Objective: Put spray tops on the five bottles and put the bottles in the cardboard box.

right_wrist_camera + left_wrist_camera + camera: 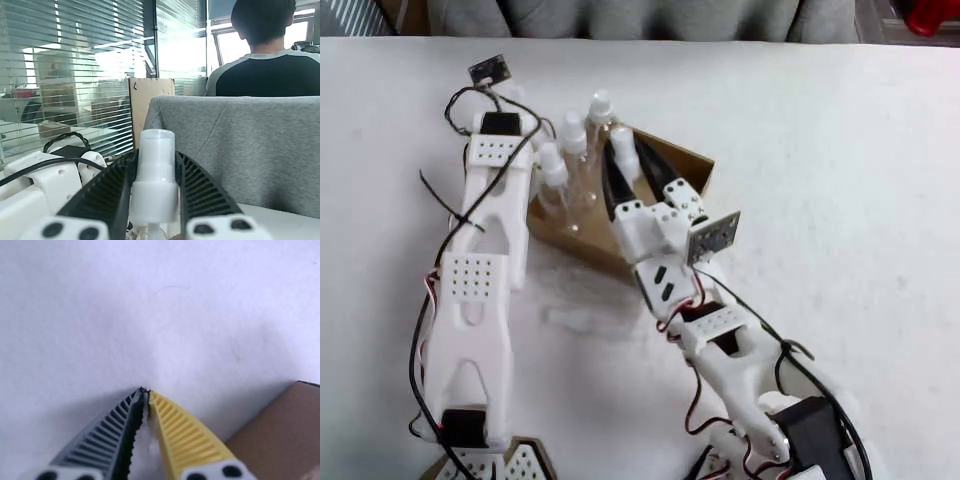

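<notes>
In the right pincer: our right gripper (156,161) is clenched on the spray top (154,172) of one bottle (623,142), its black jaws on either side of the white collar.
Where that bottle is: over the cardboard box (688,163), among the others.
Handling: we judge the bottle to be light, thin clear plastic, smooth-sided and easy to tip. The top looks stiffer and gives the ribbed jaws a better bite, so we would hold at the collar below the nozzle, not at the body.
Neighbours: three more capped bottles (573,130) sit close beside it at the box; we cannot make out a fifth.
In the way: those tops crowd the jaws, so opening wide could knock one over. The left arm (480,270) lies just beside the box's edge.
Left pincer: the left gripper (146,394) is closed on nothing, with its tips down at the white table (150,300) and a corner of the box near.
Beyond: a grey backrest (240,140) stands past the table.
</notes>
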Controlling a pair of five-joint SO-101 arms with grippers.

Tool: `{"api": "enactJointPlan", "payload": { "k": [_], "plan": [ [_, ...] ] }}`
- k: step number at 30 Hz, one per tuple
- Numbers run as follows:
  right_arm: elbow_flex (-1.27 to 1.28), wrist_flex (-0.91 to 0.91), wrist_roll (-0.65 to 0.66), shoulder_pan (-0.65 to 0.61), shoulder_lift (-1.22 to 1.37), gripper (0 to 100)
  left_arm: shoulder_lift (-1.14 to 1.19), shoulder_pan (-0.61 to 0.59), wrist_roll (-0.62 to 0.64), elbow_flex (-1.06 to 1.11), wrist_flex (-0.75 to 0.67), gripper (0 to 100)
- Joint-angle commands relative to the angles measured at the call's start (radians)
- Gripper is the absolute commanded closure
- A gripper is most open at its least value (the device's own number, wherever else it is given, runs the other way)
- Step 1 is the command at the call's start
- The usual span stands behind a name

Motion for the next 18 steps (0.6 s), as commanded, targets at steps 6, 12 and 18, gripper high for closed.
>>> {"api": "enactJointPlan", "payload": {
  "k": [6, 12, 18],
  "plan": [
    [-0.049, -0.016, 0.009, 0.010, -0.045, 98.1, 0.002, -0.001, -0.005, -0.029, -0.025, 98],
    [-0.029, -0.008, 0.008, 0.007, -0.047, 98.0, 0.002, -0.001, -0.005, -0.025, -0.037, 98],
    [0.000, -0.008, 0.008, 0.008, -0.047, 98.0, 0.002, -0.001, -0.005, -0.025, -0.037, 98]
  ]
}}
